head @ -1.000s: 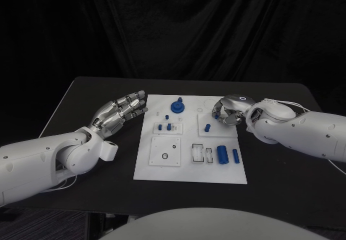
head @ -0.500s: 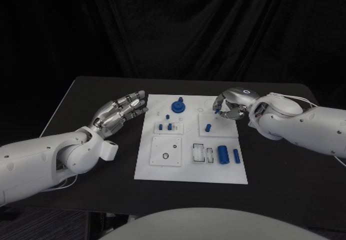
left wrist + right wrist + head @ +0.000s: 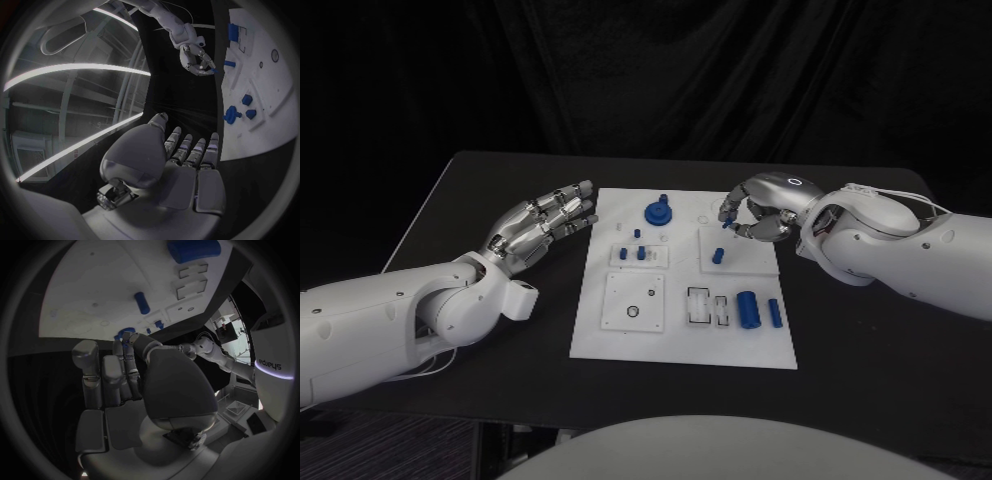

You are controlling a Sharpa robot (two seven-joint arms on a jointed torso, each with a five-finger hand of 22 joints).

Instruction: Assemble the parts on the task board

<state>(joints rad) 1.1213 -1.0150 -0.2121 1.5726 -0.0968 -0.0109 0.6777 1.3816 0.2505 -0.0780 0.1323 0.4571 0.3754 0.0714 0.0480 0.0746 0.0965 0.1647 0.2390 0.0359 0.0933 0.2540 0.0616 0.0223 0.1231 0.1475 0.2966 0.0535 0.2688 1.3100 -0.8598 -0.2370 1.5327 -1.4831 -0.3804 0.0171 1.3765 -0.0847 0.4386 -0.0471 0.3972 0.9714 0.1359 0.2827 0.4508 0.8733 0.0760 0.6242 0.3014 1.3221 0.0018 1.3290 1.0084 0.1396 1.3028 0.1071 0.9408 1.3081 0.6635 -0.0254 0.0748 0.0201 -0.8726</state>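
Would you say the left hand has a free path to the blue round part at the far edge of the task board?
Probably yes: the left hand hovers open beside the task board, with nothing between it and the blue round part.

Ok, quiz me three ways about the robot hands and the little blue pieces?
1. Where is the silver left hand? A) beside the white task board B) on the board C) under the table
2. What colour are the small parts on the board? A) red B) blue C) yellow
3. What is the silver right hand doing? A) pinching a tiny blue peg B) lying flat C) lifting the board
Answers: A, it is off the board's left edge; B, every piece is blue; A, the peg sits at its fingertips.
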